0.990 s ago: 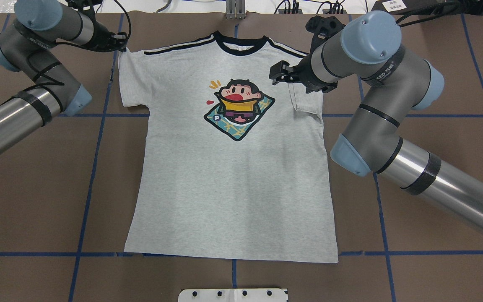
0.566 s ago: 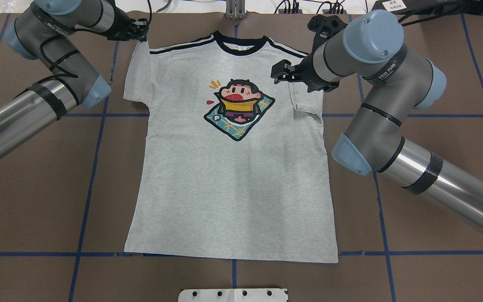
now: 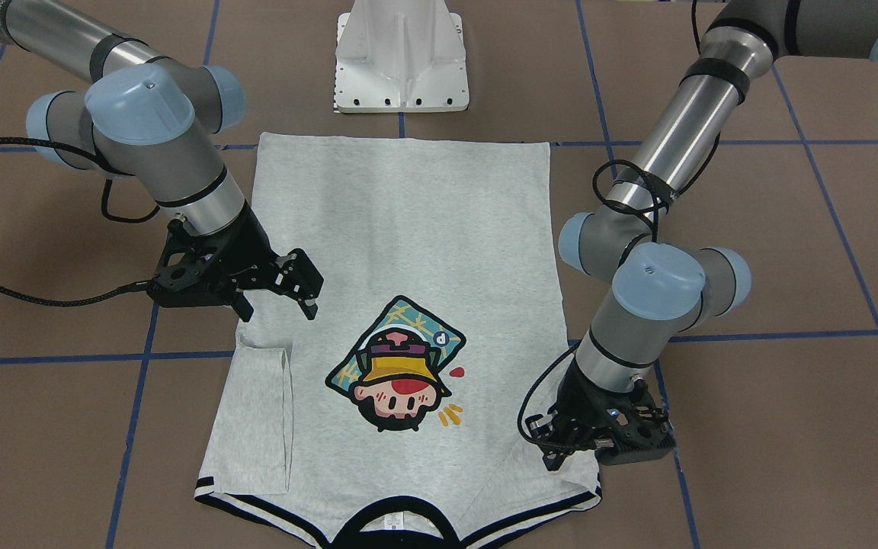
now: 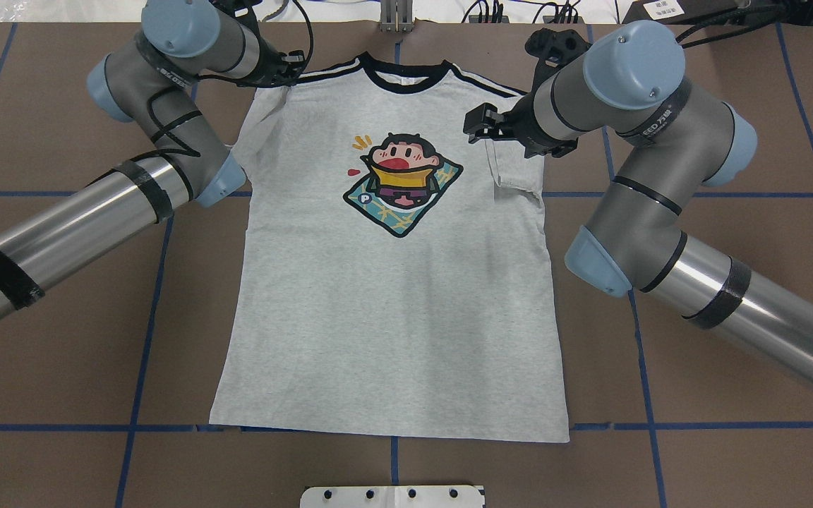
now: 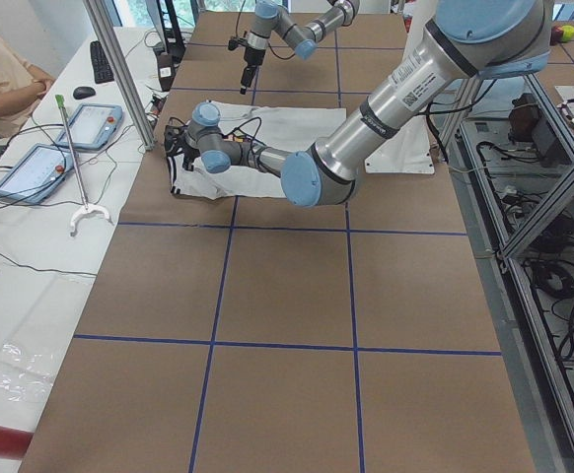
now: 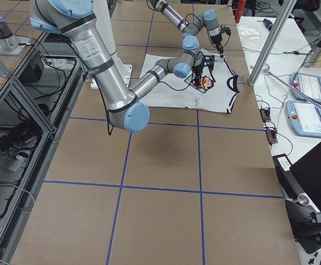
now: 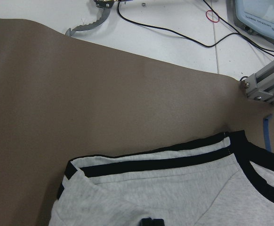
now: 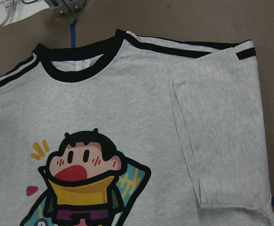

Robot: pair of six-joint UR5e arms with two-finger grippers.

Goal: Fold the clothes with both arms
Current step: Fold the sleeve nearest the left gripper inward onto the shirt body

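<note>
One T-shirt point(image 4: 392, 317), two grippers: the left gripper point(image 3: 557, 451) pinches one sleeve; the right gripper point(image 3: 279, 311) hangs spread beside the other, folded sleeve.

One T-shirt point(image 4: 392, 317). Two arms, mine: left arm point(image 4: 75, 212), right arm point(image 4: 752, 310). One white pedestal base point(image 3: 401, 61). Two teach pendants point(image 6: 306, 85).

Robotics laboratory. Indicated by teach pendants point(image 6: 303, 117), aluminium-profile framing point(image 6: 269, 41), loose cabling point(image 6: 18, 132) and blue tape grid point(image 4: 61, 427) on brown table cover point(image 4: 53, 339).
</note>
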